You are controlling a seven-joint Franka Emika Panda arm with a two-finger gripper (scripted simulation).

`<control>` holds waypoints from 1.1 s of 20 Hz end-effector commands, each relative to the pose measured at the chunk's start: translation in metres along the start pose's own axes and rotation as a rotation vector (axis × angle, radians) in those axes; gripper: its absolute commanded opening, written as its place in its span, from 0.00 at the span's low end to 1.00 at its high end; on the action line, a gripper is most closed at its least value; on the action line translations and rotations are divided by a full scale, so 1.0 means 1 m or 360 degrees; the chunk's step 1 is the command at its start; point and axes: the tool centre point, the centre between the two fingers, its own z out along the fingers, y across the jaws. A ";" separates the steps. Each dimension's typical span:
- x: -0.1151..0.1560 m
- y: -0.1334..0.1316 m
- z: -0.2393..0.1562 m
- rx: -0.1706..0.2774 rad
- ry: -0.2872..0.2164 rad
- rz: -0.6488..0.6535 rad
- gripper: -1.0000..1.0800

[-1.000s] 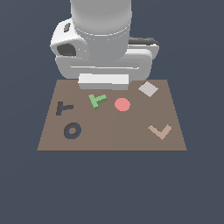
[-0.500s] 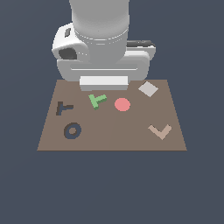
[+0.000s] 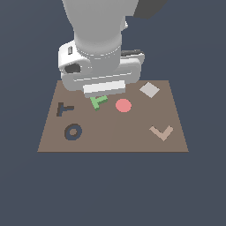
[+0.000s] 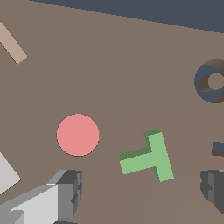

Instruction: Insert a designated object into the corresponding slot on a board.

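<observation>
Bare board [image 4: 131,52] surrounds the green T [image 4: 148,157]; red disc [image 4: 78,134] lies near

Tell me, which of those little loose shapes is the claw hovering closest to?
The green T-shaped block. It lies between the gripper fingers, while the red disc sits off to one side.

No text, label, brand, number or sign can be read in either view. The flat brown rectangular board [image 3: 113,137] carries only plain shapes and cutouts, and the white and grey robot arm housing [image 3: 99,66] shows no lettering.
</observation>
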 end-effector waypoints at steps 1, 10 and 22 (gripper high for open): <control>-0.004 0.004 0.013 -0.0001 0.0007 -0.0089 0.96; -0.014 0.015 0.049 -0.0003 0.0028 -0.0336 0.96; -0.016 0.021 0.062 -0.0004 0.0035 -0.0423 0.96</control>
